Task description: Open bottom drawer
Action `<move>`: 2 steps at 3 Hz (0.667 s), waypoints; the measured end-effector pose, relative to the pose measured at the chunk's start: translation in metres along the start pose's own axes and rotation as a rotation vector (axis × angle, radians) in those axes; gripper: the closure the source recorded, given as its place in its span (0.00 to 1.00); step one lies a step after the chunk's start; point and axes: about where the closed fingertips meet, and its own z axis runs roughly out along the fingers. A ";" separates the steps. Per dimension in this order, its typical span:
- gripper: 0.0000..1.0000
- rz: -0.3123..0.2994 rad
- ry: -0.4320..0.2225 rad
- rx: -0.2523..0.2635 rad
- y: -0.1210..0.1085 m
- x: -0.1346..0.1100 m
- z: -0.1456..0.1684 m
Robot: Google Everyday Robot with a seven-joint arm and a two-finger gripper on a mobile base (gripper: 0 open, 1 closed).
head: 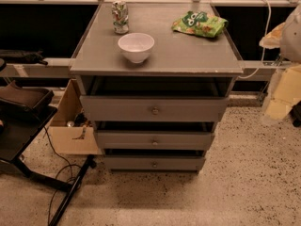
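The single camera view looks down on a grey cabinet with a flat grey tabletop [188,51]. A round white ceramic bowl [136,46] sits upright near the tabletop's front edge, left of its middle. A crushed silver metal drink can [120,17] stands behind the bowl, towards the back-left corner. A crumpled green plastic snack bag [199,23] lies near the back-right corner. Below the front edge are three grey drawer fronts, one under another. The bottom drawer [178,163] is the lowest and narrowest of them, just above the speckled floor [244,182]. It has a small round metal knob [154,164] at its centre and a thin dark strip along its top. The pale, blurred gripper [281,95] hangs beyond the tabletop's right edge, off the front-right corner and well apart from the bottom drawer. It is open, and it touches nothing that I can see. An open brown cardboard box [66,138] rests on the floor below the tabletop's left edge.
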 end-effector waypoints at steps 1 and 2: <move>0.00 0.000 0.000 0.000 0.000 0.000 0.000; 0.00 -0.021 -0.012 -0.010 0.011 -0.002 0.026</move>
